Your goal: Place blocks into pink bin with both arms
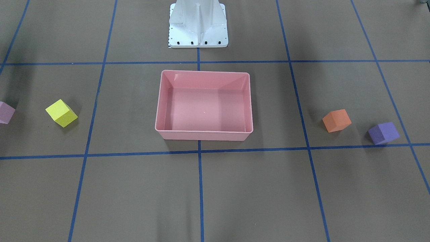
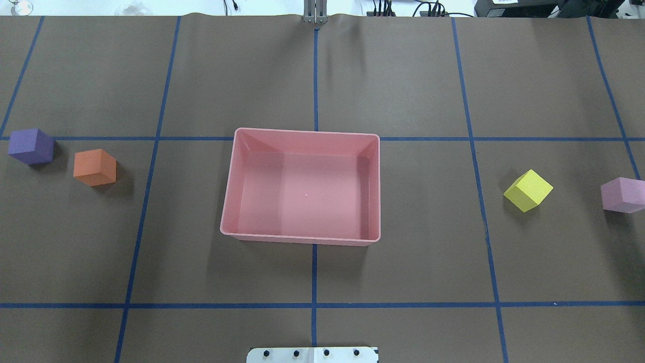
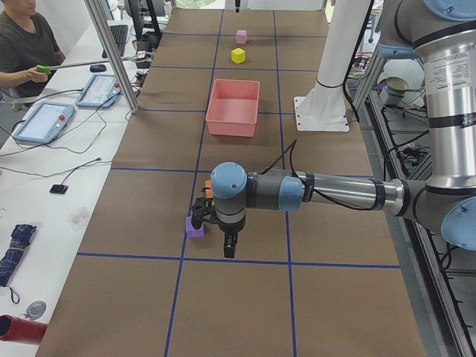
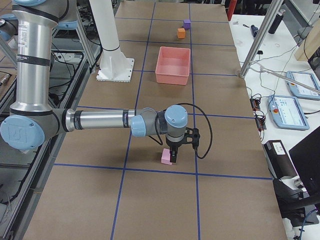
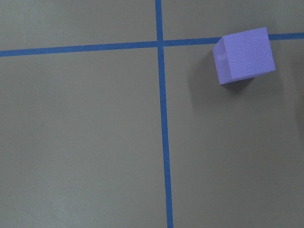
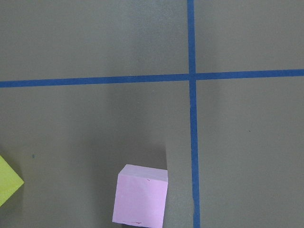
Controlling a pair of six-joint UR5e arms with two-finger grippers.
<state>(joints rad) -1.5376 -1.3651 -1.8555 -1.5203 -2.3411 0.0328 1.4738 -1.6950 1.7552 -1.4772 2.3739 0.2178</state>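
Observation:
The pink bin (image 2: 302, 132) stands empty mid-table. The purple block (image 2: 31, 146) and orange block (image 2: 94, 167) lie on the robot's left side. The yellow block (image 2: 527, 190) and light pink block (image 2: 623, 194) lie on its right. My left gripper (image 3: 214, 232) hangs high near the purple block (image 3: 195, 227), which also shows in the left wrist view (image 5: 243, 55). My right gripper (image 4: 175, 154) hangs well above the light pink block (image 4: 166, 156). Both grippers show only in the side views, so I cannot tell whether they are open or shut.
The white pedestal base (image 1: 198, 23) stands behind the bin. Blue tape lines grid the brown table cover. An operator (image 3: 26, 44) sits at a side desk with tablets (image 3: 43, 121). Aluminium posts (image 3: 111, 52) rise at the table's far edge.

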